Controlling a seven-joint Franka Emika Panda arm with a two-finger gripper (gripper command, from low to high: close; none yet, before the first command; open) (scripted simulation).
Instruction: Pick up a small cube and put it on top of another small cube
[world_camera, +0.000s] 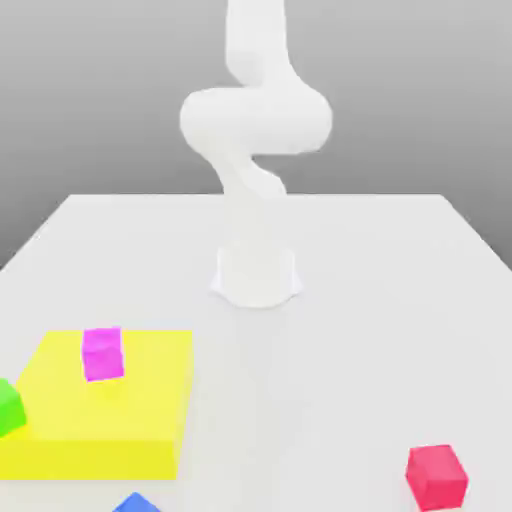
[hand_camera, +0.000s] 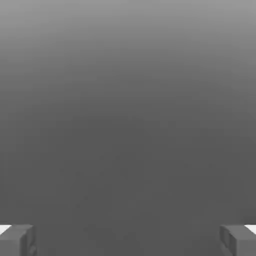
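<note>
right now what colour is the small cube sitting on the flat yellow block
Magenta: the small cube on the flat yellow block shows best in the exterior view.

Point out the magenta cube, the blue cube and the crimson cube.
magenta cube (world_camera: 102, 354), exterior view, on its front face, where it sits on the yellow block.
blue cube (world_camera: 136, 503), exterior view, on its top face at the picture's lower edge.
crimson cube (world_camera: 437, 477), exterior view, on its front face.

Blue cube and green cube, edge-cropped.
</note>
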